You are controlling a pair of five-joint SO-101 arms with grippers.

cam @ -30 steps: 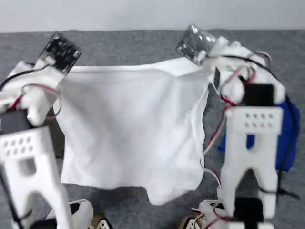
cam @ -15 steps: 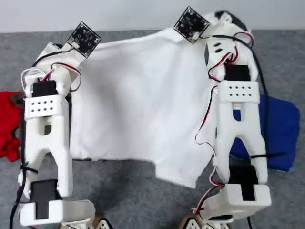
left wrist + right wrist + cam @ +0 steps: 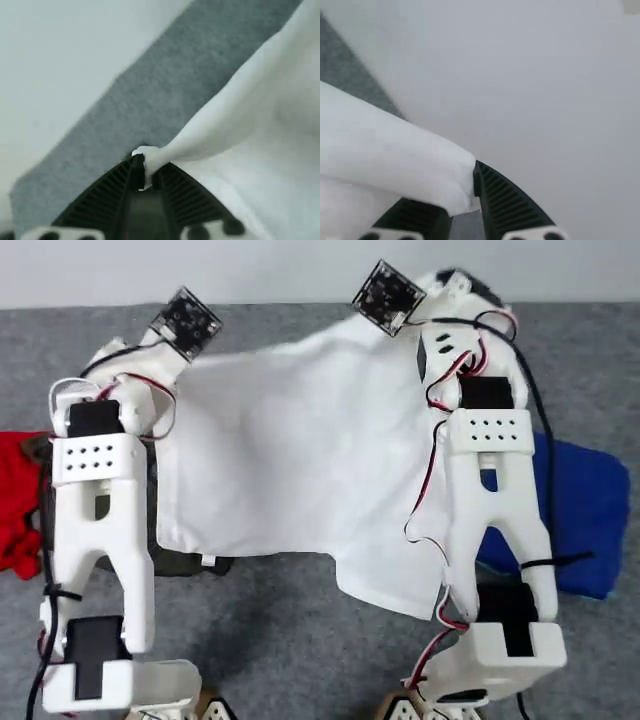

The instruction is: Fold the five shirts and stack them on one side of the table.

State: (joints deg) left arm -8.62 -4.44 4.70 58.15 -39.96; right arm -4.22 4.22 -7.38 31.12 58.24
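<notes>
Our left pincer [image 3: 141, 169] and right pincer [image 3: 466, 189] each clench a far corner of the white shirt [image 3: 290, 470], spread across the counter [image 3: 300, 670]. Uneven pulling could slip a corner free and skew the fold.

Holds both arms stretched from the lower edge of the high view toward its top, left arm [image 3: 95, 520] at frame left, right arm [image 3: 490, 490] right of centre, roughly parallel. Pinches a bunched bit of white shirt [image 3: 290, 460] in the left tool [image 3: 145, 167], closed tight. Clamps a thin fold in the right tool [image 3: 462, 192].
</notes>
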